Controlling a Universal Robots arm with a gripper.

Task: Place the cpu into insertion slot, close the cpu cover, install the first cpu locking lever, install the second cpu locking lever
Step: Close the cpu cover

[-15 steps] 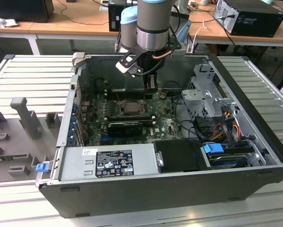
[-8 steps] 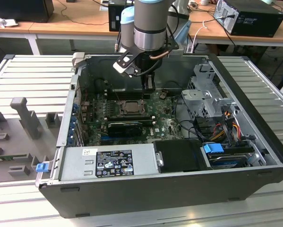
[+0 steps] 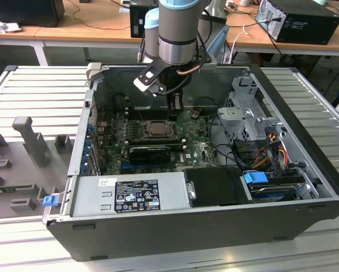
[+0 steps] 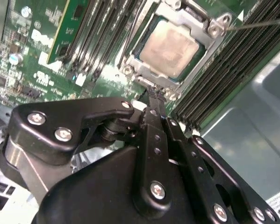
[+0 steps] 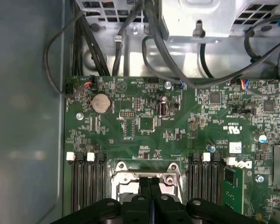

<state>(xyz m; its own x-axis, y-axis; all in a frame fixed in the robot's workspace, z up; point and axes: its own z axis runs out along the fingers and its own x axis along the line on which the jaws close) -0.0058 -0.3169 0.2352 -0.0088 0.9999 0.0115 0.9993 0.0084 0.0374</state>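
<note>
As I hang over the open dark-grey metal computer case on the ribbed pale metal counter, my black jaws are clenched tip to tip with nothing visible between them. In the second wrist view their points are down at one edge of the thin square dark-silver metal cpu cover; whether they press on it I cannot tell. The small flat square cpu, with its pale silver-grey top, lies seated in the square black-framed insertion slot on the green motherboard, between the banks of long black memory slots. The cover looks folded flat around it, the chip showing through its window. A thin grey wire lever runs off from one corner of the frame, and I cannot tell whether it is latched. I judge the chip to be light and stiff but easily harmed on its underside, so it should be held only by its edges. The cover is thin sheet that would bend if pushed off-centre, so it is best pressed on its rim, not over the window. The lever should be springy and slippery, and is best caught near its free end.
</note>
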